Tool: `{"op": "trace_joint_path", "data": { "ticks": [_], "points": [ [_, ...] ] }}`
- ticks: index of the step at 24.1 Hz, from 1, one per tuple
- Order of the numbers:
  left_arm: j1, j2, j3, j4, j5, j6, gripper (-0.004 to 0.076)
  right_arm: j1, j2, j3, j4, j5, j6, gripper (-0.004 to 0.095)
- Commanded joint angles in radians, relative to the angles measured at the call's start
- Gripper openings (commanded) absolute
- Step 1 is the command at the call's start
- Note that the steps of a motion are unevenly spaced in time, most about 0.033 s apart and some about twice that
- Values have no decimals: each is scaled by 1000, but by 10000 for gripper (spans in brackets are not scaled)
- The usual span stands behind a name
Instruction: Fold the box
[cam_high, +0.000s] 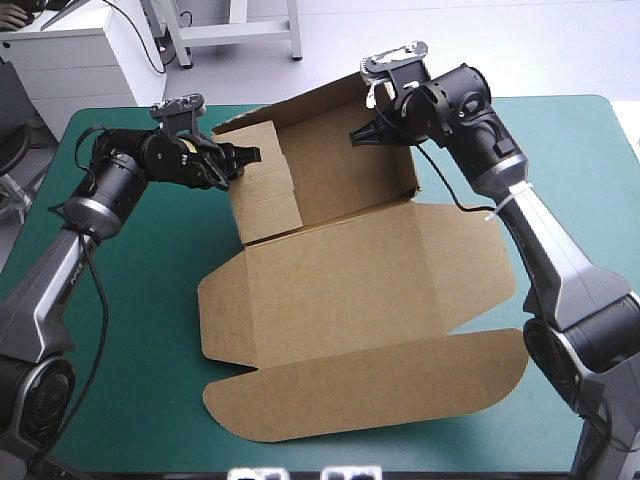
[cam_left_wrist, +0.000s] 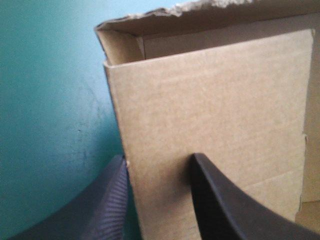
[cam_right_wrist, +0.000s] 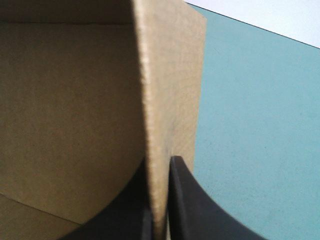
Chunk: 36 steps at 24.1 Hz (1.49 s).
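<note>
Table with teal-green cover (cam_high: 560, 150). At its middle, large brown cardboard box (cam_high: 370, 300), a cut sheet half built: tray walls raised at the far side, lid flat toward the near edge. At the tray's right wall, right gripper (cam_high: 365, 133), two broad black fingers clamped on the board. At the left wall, left gripper (cam_high: 243, 163), black fingers spread, straddling the wall's edge.
</note>
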<state>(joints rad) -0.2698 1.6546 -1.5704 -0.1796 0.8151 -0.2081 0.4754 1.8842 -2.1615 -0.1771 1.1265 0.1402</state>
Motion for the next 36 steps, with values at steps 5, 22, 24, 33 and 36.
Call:
{"op": "trace_joint_path", "data": {
  "ticks": [5, 22, 24, 33, 36],
  "points": [
    [44, -26, -26, -126, 22, 59, 487, 16, -66, -37, 96, -103, 0, -14],
    [77, 83, 0, -556, -30, 323, 11, 16, -66, -85, 187, -87, -38, -14],
    [77, 83, 0, -564, -35, 370, -6, 16, -66, -85, 191, -87, -41, -14],
    [62, 70, -28, -500, -19, 415, -8, 16, -32, -85, 134, -56, -13, -14],
    [13, 70, -87, -245, -6, 225, -8, 16, 0, -85, 99, -17, 13, -13]
  ]
}}
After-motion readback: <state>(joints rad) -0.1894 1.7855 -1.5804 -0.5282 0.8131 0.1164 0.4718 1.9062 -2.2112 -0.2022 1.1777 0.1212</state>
